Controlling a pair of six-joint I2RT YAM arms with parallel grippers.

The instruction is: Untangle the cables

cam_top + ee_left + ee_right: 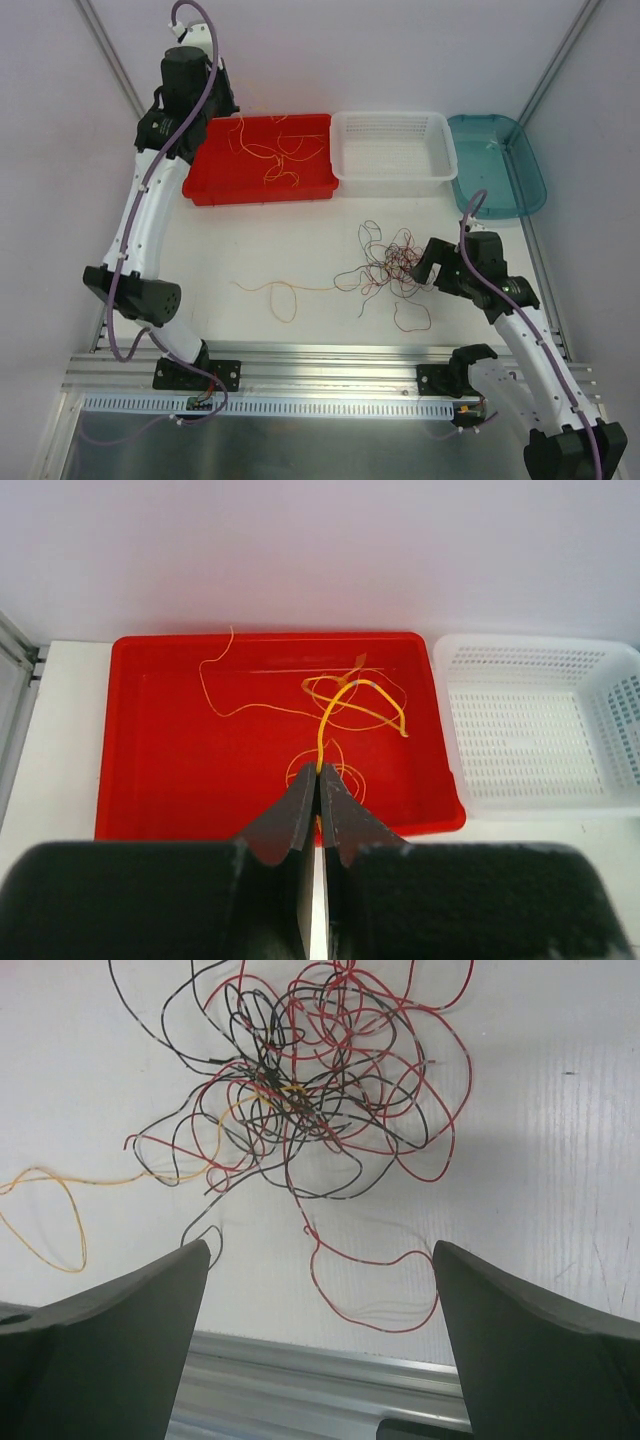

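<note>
A tangled clump of red and black wires (392,262) lies on the white table, with a yellow strand (282,292) trailing left. It lies in the upper middle of the right wrist view (310,1090). My right gripper (318,1260) is open and empty, just right of the clump (437,262). Several yellow wires (275,150) lie in the red tray (215,185). My left gripper (319,776) is shut on a yellow wire (340,705) that arcs up from its tips over the red tray (160,780). In the top view the left gripper (208,112) is at the tray's left end.
A white perforated basket (442,150) stands right of the red tray, and a teal bin (520,165) right of that. The basket also shows in the left wrist view (600,780). A metal rail (320,360) runs along the table's near edge.
</note>
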